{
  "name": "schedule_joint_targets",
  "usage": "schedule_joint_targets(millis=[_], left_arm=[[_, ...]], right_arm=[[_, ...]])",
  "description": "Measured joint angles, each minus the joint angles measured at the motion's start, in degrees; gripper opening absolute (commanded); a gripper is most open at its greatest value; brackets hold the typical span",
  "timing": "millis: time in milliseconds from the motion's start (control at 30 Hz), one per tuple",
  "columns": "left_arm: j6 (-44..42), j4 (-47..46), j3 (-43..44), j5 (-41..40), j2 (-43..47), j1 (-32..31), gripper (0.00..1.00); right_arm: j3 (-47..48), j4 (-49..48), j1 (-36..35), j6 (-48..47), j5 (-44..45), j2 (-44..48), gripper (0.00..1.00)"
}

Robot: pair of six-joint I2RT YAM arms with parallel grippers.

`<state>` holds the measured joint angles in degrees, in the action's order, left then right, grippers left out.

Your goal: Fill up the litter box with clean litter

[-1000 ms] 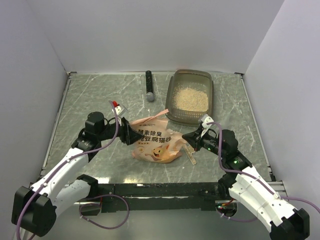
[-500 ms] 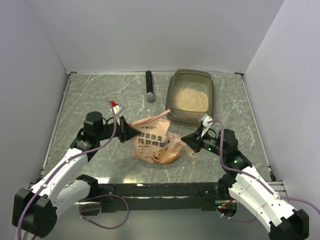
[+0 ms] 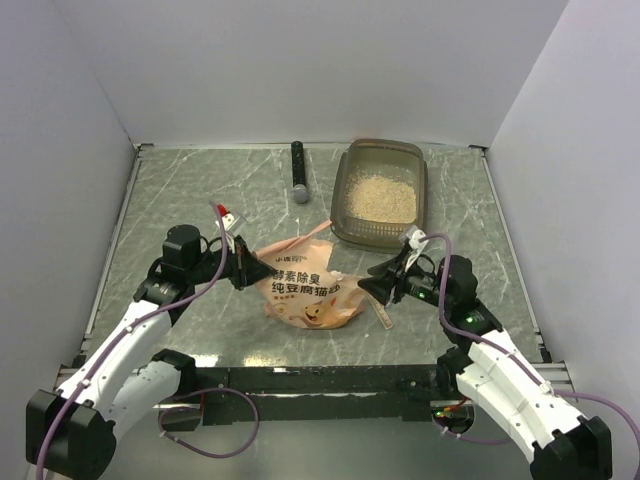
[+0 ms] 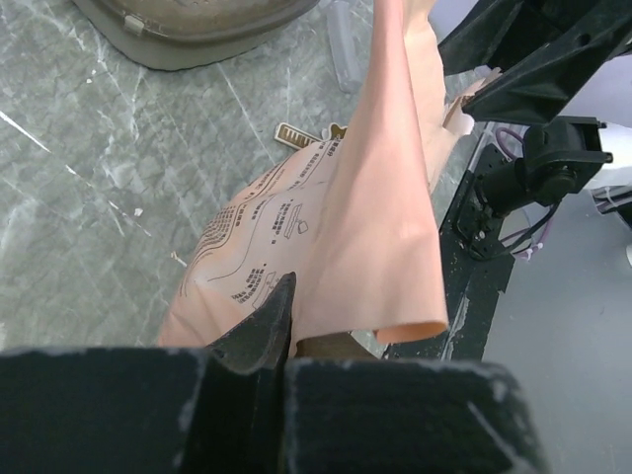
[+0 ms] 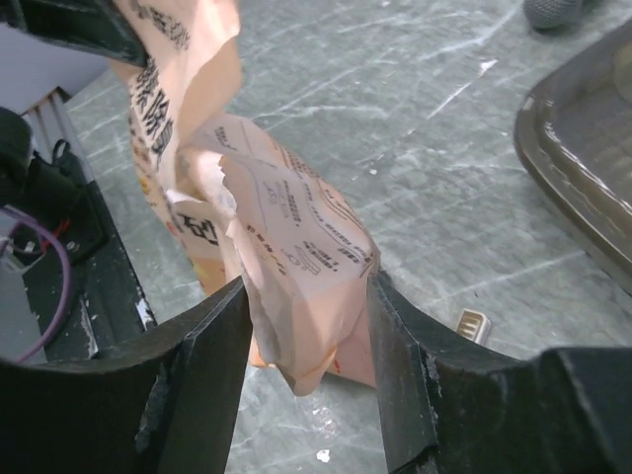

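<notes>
The orange-pink pouch (image 3: 305,290) bears dark text; the smoky grey-brown litter box (image 3: 375,237) holds pale beige clean litter (image 3: 380,197).

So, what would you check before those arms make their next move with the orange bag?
1. Left end effector shut on the pouch edge: ok.
2. Right end effector gripping the pouch: not ok, its jaws stand apart around the pouch's end.
3. Litter box upright: ok.
4. Clean litter in the box: ok.
5. Pouch mouth facing the box: cannot tell.
6. Dark cylinder clear of the pouch: ok.
</notes>
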<state>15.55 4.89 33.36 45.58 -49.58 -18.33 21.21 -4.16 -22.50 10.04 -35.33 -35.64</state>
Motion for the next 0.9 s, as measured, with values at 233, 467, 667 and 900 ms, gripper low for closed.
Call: schedule_joint_targets(millis=[233, 467, 667, 900], left_arm=[[-0.04, 0.28, 0.0, 2.51, 0.26, 1.64, 0.01], [-0.04, 0.35, 0.0, 3.48, 0.26, 2.03, 0.01], [-0.31, 0.52, 0.0, 3.69, 0.24, 2.03, 0.01], [-0.42, 0.66, 0.0, 3.96, 0.2, 2.12, 0.01]], right_arm=[[-5.86, -12.33, 0.33, 3.98, -5.84, -2.32, 0.55], [-10.1, -24.9, 0.39, 7.76, -9.7, -4.68, 0.48], [-11.63, -32.83, 0.42, 10.4, -11.34, -5.66, 0.41], [-11.89, -37.53, 0.55, 12.0, -11.93, -7.69, 0.0]])
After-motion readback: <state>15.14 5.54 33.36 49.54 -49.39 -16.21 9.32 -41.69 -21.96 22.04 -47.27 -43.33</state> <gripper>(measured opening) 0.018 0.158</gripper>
